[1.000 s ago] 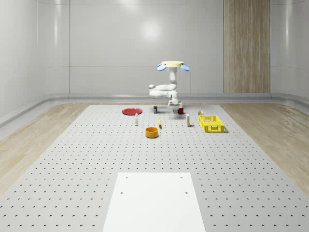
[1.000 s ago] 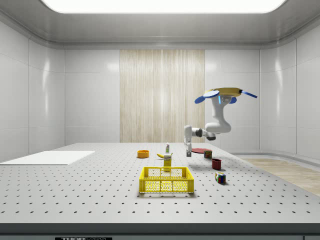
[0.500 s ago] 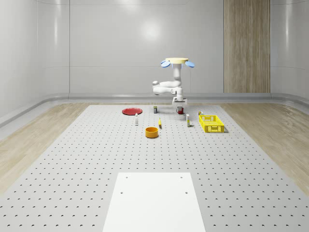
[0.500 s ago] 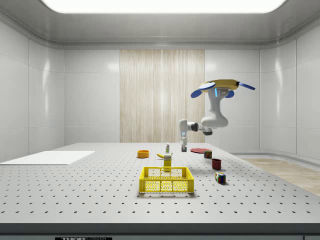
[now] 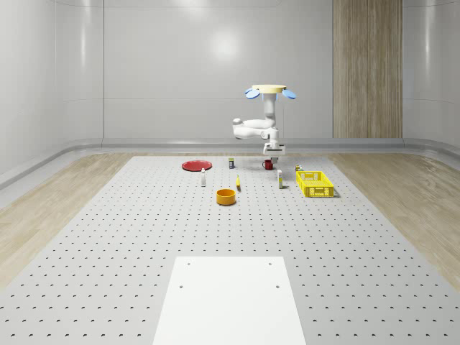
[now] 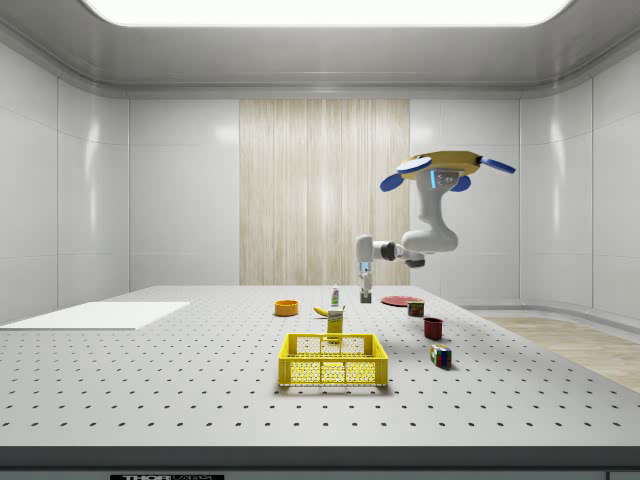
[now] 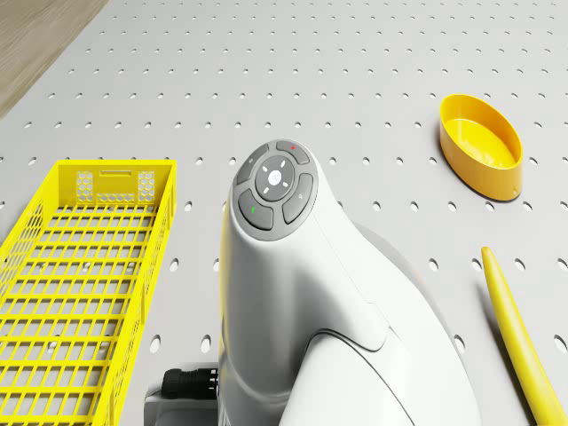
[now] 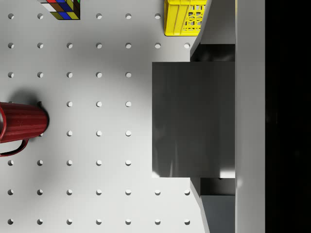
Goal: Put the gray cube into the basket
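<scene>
Clamped on the gray cube, the gripper has risen off the table and moved closer to the basket, drone hovering behind it; carrying is underway.

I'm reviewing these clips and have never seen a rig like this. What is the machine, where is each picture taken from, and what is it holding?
It is a simulated flying drone with an arm hanging under it. Two pictures come from fixed room cameras, one from the drone's body, one from the wrist. The drone hovers above a perforated table, and its gripper holds a gray cube between the fingers, in the air. On the table lie a yellow basket, a red mug, an orange bowl, a banana, a red plate and a colored puzzle cube.
</scene>
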Controlling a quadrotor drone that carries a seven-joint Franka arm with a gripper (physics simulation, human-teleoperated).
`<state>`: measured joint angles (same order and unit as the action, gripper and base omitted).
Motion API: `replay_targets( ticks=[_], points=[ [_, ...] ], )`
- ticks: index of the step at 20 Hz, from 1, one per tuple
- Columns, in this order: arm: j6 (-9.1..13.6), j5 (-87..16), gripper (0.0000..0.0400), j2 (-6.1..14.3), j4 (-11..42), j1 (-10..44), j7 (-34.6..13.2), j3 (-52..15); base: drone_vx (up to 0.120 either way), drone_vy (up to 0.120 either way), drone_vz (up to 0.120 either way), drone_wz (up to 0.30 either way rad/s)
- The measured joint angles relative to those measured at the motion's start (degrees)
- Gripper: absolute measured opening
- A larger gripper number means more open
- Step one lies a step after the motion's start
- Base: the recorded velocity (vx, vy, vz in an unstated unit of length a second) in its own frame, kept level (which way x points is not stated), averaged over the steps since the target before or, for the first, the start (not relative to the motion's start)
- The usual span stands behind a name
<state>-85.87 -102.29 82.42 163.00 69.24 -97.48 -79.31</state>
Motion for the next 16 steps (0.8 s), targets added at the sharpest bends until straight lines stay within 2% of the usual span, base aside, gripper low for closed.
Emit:
replay_targets(
  ticks=[16],
  points=[
    [-2.0,0.9,0.0250,2.1,-0.1,0.4,-0.4,-0.3,0.120,0.120,0.000,0.000]
  ],
)
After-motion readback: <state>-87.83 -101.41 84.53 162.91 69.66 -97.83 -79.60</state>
